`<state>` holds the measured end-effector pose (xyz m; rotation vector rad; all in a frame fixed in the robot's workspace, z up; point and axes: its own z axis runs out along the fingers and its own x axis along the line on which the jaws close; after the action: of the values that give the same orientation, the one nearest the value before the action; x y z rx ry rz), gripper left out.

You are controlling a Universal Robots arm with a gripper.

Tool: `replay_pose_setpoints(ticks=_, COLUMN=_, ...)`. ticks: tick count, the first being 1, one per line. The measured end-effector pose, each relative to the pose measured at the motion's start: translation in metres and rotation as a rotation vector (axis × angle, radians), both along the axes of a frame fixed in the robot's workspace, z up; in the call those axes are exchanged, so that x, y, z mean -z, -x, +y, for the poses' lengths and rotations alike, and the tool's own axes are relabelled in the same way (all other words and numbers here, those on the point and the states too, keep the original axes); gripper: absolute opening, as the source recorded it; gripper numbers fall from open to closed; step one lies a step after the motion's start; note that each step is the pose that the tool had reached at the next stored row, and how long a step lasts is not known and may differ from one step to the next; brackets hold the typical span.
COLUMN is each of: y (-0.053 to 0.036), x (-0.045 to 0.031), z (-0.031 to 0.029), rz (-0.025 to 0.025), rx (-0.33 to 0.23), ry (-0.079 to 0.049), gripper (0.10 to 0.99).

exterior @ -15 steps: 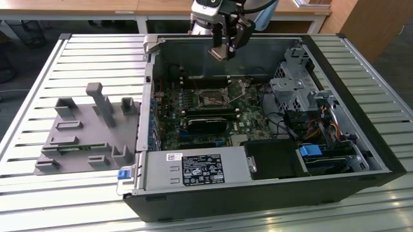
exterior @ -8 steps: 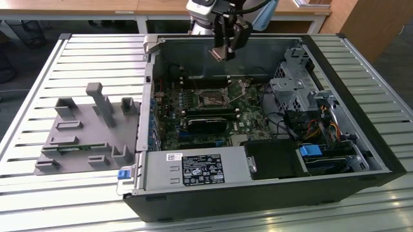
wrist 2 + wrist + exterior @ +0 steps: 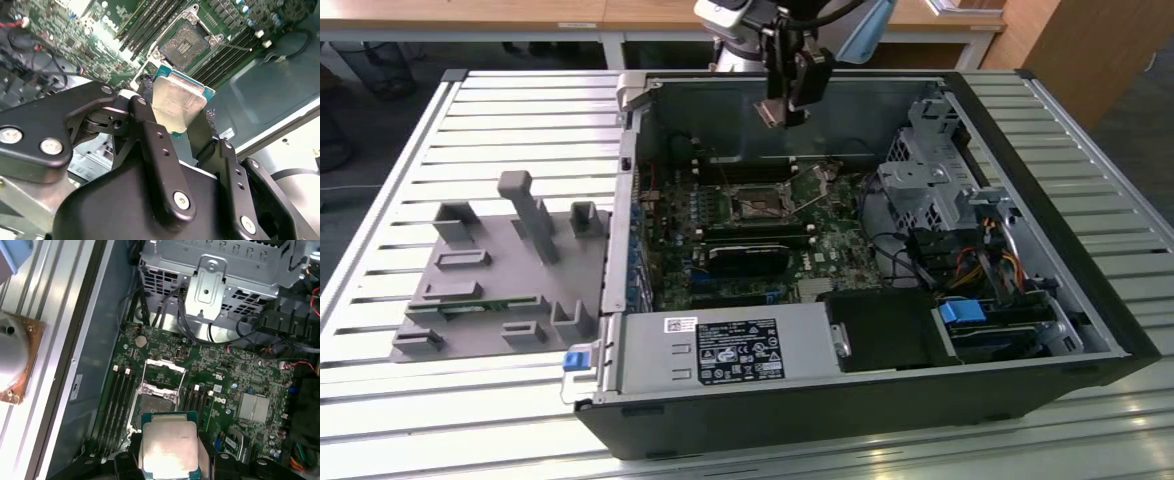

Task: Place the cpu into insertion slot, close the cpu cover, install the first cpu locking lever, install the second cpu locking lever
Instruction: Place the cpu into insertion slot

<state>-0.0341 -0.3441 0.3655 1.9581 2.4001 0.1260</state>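
Above the open case (image 3: 1101, 330): 1 claw (image 3: 790, 112), clamped on the cpu (image 3: 177, 102) by 2 opposite edges. The cpu hangs well above the insertion slot (image 3: 184, 44), not touching. You'd do well to square its corners to the slot and keep it level. 1 white printed label (image 3: 740, 352) on the grey box (image 3: 640, 367); text not read off.

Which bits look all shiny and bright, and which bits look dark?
In the exterior view, the slatted table glares almost white, while the inside of the computer case sits in shade. In both wrist views, the cpu catches the light on its metal top and looks pale. In the first wrist view, the insertion slot beyond it looks dark.
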Motion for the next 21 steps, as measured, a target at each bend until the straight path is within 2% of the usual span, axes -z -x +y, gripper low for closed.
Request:
replay_pose_setpoints(ticks=8, y=0.0, x=0.0035, z=0.0005, rz=0.0005, rx=0.128, ry=0.0, gripper=0.525)
replay_pose_setpoints(ticks=9, y=0.0, x=0.0048, z=0.0007, rz=0.0021, rx=0.135, ry=0.0, gripper=0.525)
replay_pose_setpoints(ticks=12, y=0.0, x=0.0081, z=0.0008, rz=0.0148, rx=0.146, ry=0.001, gripper=0.525)
replay_pose_setpoints(ticks=13, y=0.0, x=0.0093, z=0.0008, rz=0.0174, rx=0.148, ry=0.002, gripper=0.525)
replay_pose_setpoints(ticks=15, y=0.0001, x=0.0122, z=0.0008, rz=0.0194, rx=0.149, ry=0.003, gripper=0.525)
replay_pose_setpoints(ticks=21, y=0.0, x=0.0229, z=0.0008, rz=0.0194, rx=0.149, ry=0.004, gripper=0.525)
